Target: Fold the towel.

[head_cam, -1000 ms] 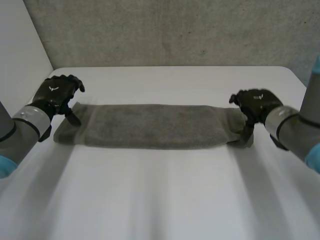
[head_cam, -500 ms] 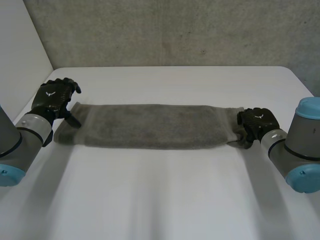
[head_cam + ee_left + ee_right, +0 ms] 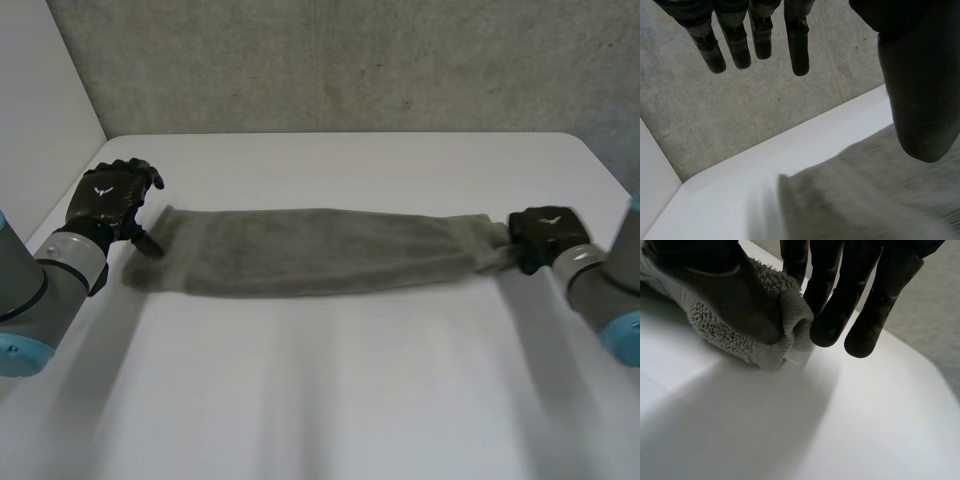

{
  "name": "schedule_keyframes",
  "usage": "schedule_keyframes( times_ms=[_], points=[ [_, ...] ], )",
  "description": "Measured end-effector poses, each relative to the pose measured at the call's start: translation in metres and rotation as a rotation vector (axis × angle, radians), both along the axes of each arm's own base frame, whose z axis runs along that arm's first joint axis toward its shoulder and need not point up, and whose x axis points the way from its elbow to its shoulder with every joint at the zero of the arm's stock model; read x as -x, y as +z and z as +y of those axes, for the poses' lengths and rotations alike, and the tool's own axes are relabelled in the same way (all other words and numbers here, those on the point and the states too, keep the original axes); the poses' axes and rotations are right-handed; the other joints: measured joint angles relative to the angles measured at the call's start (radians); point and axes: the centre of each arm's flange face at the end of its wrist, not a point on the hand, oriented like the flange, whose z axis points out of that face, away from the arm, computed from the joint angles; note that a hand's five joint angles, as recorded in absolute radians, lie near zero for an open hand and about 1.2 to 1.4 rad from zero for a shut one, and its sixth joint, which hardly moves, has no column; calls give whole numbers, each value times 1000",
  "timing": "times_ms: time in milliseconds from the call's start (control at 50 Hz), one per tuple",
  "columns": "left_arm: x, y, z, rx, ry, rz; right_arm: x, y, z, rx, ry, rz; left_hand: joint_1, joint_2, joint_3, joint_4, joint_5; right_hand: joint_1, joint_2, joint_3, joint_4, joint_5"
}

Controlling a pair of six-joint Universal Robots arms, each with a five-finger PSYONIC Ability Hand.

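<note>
At the left of the counter [image 3: 330,390], the left hand [image 3: 108,200] is found beside the left end of the towel [image 3: 310,250], near its far corner. Its fingers [image 3: 797,45] are held straight and apart from the thumb, and nothing is gripped between them; whether the thumb rests on the cloth cannot be told. The towel is laid across the counter as one long narrow band, apparently already doubled lengthwise, reaching from hand to hand. Its left end lies flat; towards the right it narrows and is gathered. At the right end, the right hand [image 3: 545,232] is clamped on the cloth: the bunched end is pinched between the thumb and the fingers [image 3: 832,315], close over the surface.

Step in hand, as judged: the ends are being taken up ahead of a crosswise fold, and one end only is secured. Next move, as judged: the left end has to be pinched by the left hand, or the right end carried over to meet it; the edges must be brought level and the band not dragged askew, since the cloth is likely to slide on a smooth top.

Surface: white, smooth and matt. Room: a white panel [image 3: 40,90] is seen at the counter's left, and a grey concrete wall [image 3: 350,60] behind it.
</note>
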Motion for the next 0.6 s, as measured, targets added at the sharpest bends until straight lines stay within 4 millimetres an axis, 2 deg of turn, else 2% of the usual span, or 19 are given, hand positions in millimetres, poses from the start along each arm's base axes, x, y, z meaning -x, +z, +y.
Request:
schedule_keyframes(
  times_ms=[80, 120, 220, 300, 360, 440, 500, 520, 580, 600],
  points=[
    [0, 0, 0, 0, 0, 0, 27, 12, -10, 23, -38, 55, 0, 0, 0, 0, 0, 1, 0, 0, 2, 0],
    [0, 0, 0, 0, 0, 0, 48, 19, -18, 42, -56, 116, 0, 0, 0, 0, 0, 4, 0, 0, 2, 0],
    [0, 0, 0, 0, 1, 0, 82, 34, -37, 108, -73, 272, 0, 0, 0, 0, 0, 5, 0, 0, 2, 0],
    [0, 0, 0, 0, 1, 0, 93, 51, -48, 167, -73, 379, 0, 0, 0, 0, 0, 5, 0, 0, 2, 0],
    [0, 0, 1, -1, 0, 0, 88, 66, -52, 208, -64, 423, 0, 0, 0, 0, 0, 5, 0, 0, 2, 0],
    [1, -1, 2, -4, -2, 0, 42, 89, -43, 274, 7, 432, 0, 0, 0, 0, 0, 5, 0, 2, 2, 0],
    [2, -1, 3, -7, -6, -1, -24, 101, -21, 334, 113, 413, 0, 0, 0, 0, 0, 5, 2, 13, 2, 0],
    [2, -2, 3, -7, -6, -1, -36, 102, -16, 343, 133, 408, 0, 0, 0, 0, 0, 5, 2, 13, 2, 0],
    [3, -2, 4, -9, -9, -2, -108, 103, 22, 388, 264, 378, 0, 0, 0, 0, 0, 5, 7, 13, 2, 0],
    [3, -2, 4, -9, -10, -2, -121, 101, 30, 395, 291, 372, 0, -1, 0, 0, 0, 5, 7, 13, 2, 0]
  ],
)
